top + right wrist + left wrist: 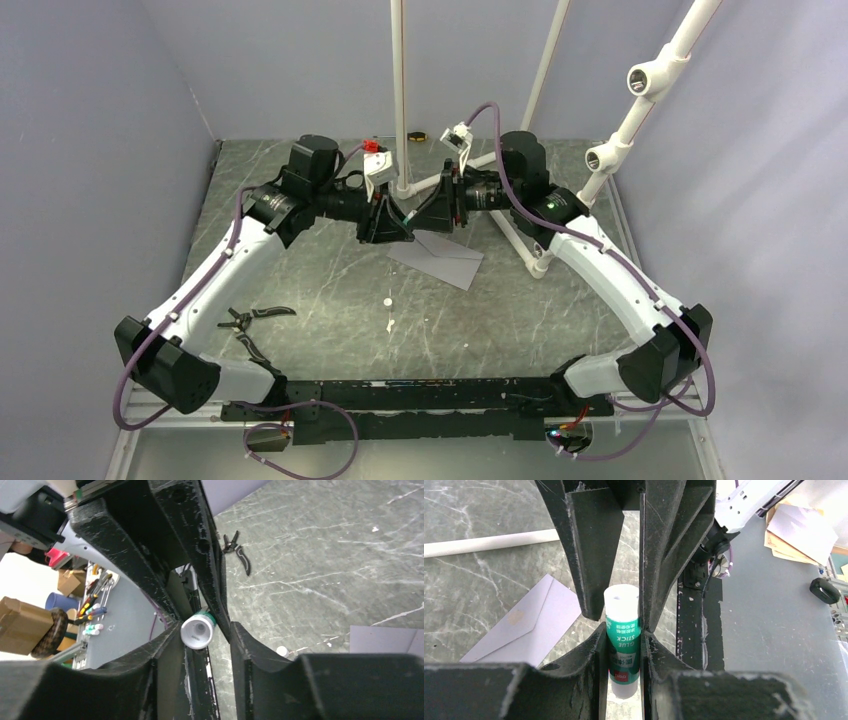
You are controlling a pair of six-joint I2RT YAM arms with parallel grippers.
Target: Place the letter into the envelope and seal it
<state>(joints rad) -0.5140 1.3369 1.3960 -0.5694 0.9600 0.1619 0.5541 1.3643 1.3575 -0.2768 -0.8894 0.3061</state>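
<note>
– While you've got both arms bunched over the middle, where does the envelope sit from your claws?

– The envelope (440,258) lies flat on the bench (330,290), right beneath where the two claws meet. They hang over its far left corner, and most of the grey sheet spreads toward my right arm's side, so I'd call the right arm slightly nearer to it.

– Which way does it run?

– Its long axis goes roughly left to right, skewed so the right end comes nearer the bases. I can make out the flap's crease, but I can't tell for sure which way its tip points.

– And the claws?

– The left claw (623,635) is clenched on the green body of a glue stick (624,645). The stick lies level between the arms, its white end toward my right arm. The right claw (205,630) flanks that white end, but I can't tell whether it is actually pinching.

– The letter?

– I see no separate tan sheet on the bench. There's a tan patch (516,616) by the crease that I can't identify. My guess is the letter is already inside.

– Next?

– I judge the stick has to come down onto the flap, so the drop toward that corner is what matters.
</note>
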